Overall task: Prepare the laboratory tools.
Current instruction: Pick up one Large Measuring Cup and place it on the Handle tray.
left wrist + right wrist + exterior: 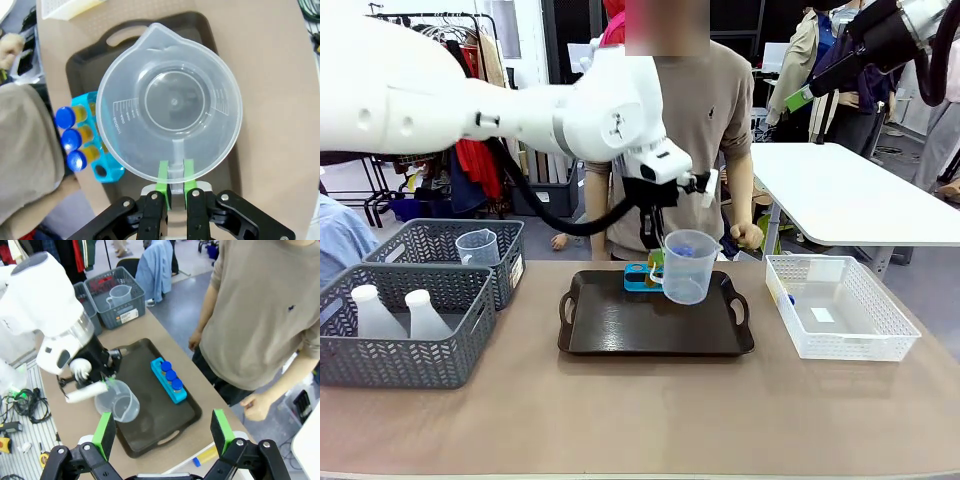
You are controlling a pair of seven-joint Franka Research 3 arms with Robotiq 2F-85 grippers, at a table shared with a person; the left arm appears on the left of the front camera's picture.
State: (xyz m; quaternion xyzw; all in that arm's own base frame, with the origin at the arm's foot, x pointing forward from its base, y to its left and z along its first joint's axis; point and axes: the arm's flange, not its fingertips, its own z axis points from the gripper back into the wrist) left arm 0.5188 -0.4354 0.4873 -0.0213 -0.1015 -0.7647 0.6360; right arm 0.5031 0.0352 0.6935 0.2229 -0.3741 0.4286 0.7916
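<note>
Nearest you on the counter (620,420), left of the black tray (620,335), a grey basket (400,355) holds two white flasks (375,312). Behind it a second grey basket (435,238) holds a spare beaker (478,247). Right of the tray stands the white mesh basket (835,340).

Over the tray your left pincer (175,172) is clamped on the handle of the measuring beaker (170,100); its base is clear of the tray. At the tray's far edge sits a blue rack (82,103) of tubes (71,139).

By this judgement the tubes are mostly set out, the beaker is nearly delivered, and a flask is yet to come.

Your left wrist view counts three blue caps, which the beaker half hides from the front. Your right wrist view shows the right pincer (163,432) spread wide and empty, high above the tray, with the person (260,315) beyond its far side.
</note>
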